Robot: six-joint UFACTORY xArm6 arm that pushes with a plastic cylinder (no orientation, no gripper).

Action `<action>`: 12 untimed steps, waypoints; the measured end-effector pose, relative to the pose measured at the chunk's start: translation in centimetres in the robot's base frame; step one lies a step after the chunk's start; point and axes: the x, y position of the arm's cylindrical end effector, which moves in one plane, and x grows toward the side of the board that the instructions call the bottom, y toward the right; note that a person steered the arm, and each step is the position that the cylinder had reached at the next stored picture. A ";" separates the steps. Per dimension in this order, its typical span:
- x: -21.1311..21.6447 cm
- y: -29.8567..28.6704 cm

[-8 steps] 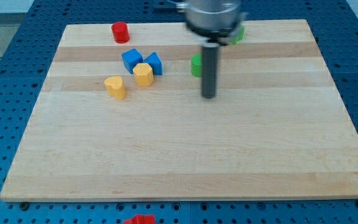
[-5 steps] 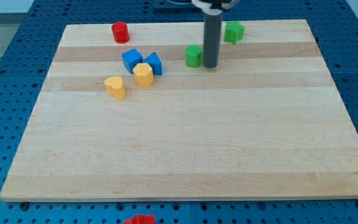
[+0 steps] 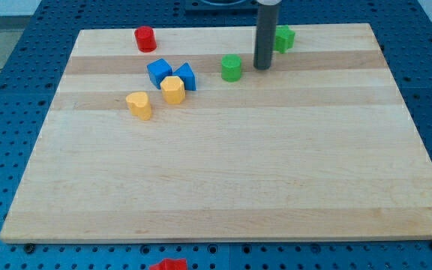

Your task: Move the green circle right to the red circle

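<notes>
Dark and clawless, so nothing opens or closes, my tip (image 3: pixel 262 67) stands just right of the green circle (image 3: pixel 232 67) on the bench (image 3: pixel 223 187); an off-centre shove could skid it wide of the far-left red circle (image 3: pixel 145 38).

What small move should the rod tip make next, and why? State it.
Probably slide my tip leftward into the green circle block, since the tip sits apart on its right, between it and the other green block, and the red circle block lies further toward the view's upper left.
</notes>
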 end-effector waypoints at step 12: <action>-0.5 -11.0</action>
